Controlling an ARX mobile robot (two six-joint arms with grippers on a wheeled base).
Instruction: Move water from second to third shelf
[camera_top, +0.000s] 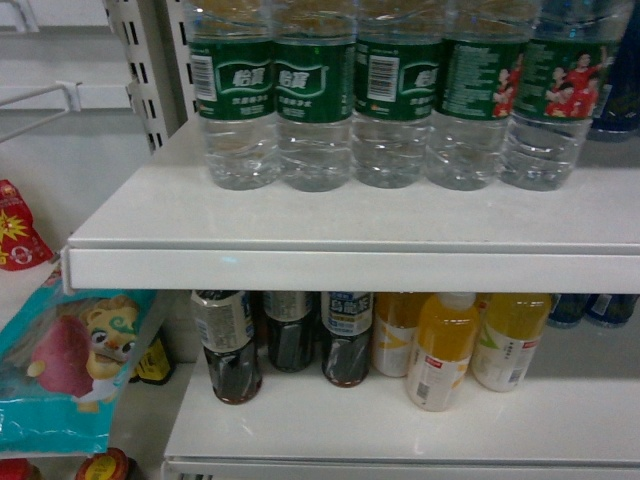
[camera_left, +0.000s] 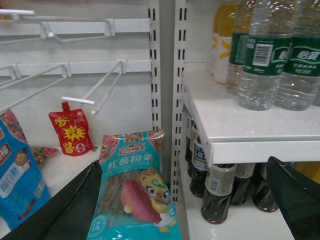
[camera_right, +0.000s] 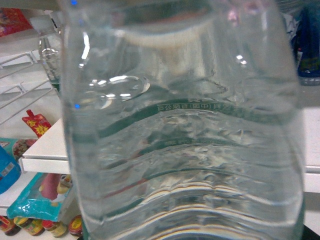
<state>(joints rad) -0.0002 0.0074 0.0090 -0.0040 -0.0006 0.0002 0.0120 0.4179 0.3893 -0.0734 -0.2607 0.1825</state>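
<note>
You see a row of five water bottles (camera_top: 315, 100) standing at the front of a white shelf (camera_top: 350, 240) in the head view. They are clear ribbed plastic, each with a dark green wrap label carrying white characters; some show a barcode, and the two on the right show figures in red shirts. They stand upright and touch each other side by side.

In the right wrist view one water bottle (camera_right: 185, 140) fills almost the whole picture, very close to the camera. You can see its wavy ribs, bright glints and a thin green line through the plastic. The right gripper itself is not visible there, so you cannot tell how its jaws stand or if they hold anything.

In the left wrist view two dark fingers (camera_left: 295, 192) of the left gripper (camera_left: 180, 200) show at the bottom corners, wide apart, with nothing between them.

On the shelf below stand dark bottles (camera_top: 235, 345) with pale labels, and beside them, to the right, opaque yellow-orange juice bottles (camera_top: 440, 350) with white caps. To the left of the shelves stands a glossy teal snack bag (camera_left: 135, 190) with a cartoon tiger, near a small red pouch (camera_left: 72, 130) and bare white wire hooks (camera_left: 95, 92). A perforated white upright (camera_left: 167, 95) separates this area from the shelves.
</note>
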